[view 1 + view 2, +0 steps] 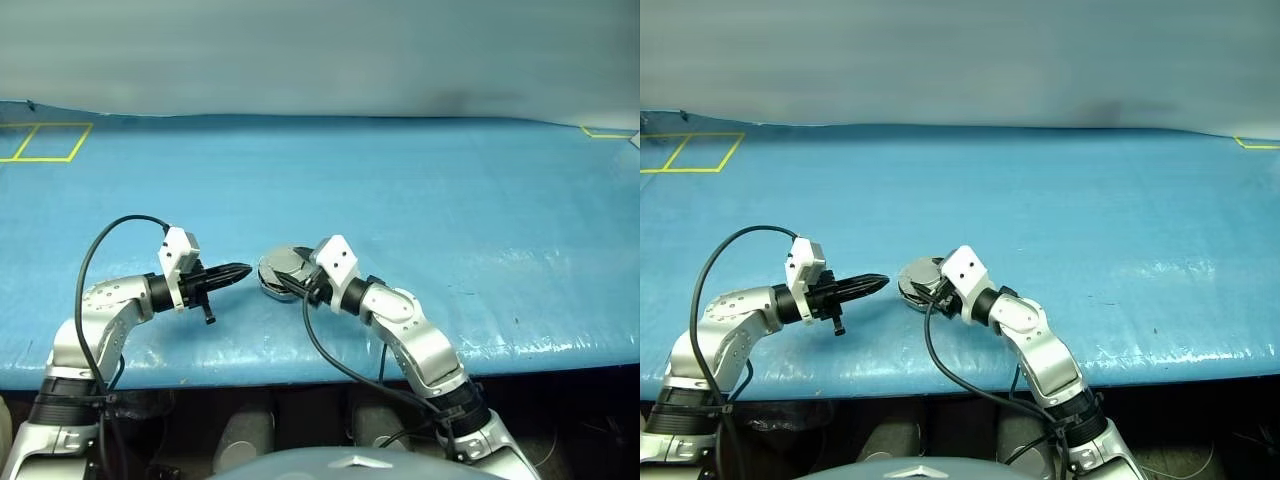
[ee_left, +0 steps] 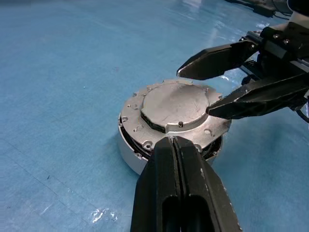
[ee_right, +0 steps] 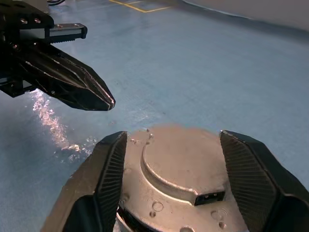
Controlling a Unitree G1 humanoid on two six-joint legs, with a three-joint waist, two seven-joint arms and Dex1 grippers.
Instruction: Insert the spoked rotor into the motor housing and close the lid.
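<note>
- The motor housing [image 2: 145, 154] sits on the blue surface [image 1: 420, 190] near its front edge, roughly midway between the two side edges.
- The lid [image 2: 175, 107] lies flat on top of the housing with its plain grey face up, so the closing looks mostly done.
- A dark slit shows between lid and housing along the near side in the left wrist view; I judge it may not be fully seated, though I cannot tell for sure.
- The spoked rotor is presumably inside under the lid; that is a guess from the lid being down.
- The right tool [image 3: 176, 179] stands with its fingers spread wide either side of the lid, apparently not clamping it.
- The left tool [image 1: 228, 273] is pinched closed and empty, tips pointing at the housing from just beside it, not touching.
- What seems left: perhaps a last press on the lid, then pulling both arms clear.
</note>
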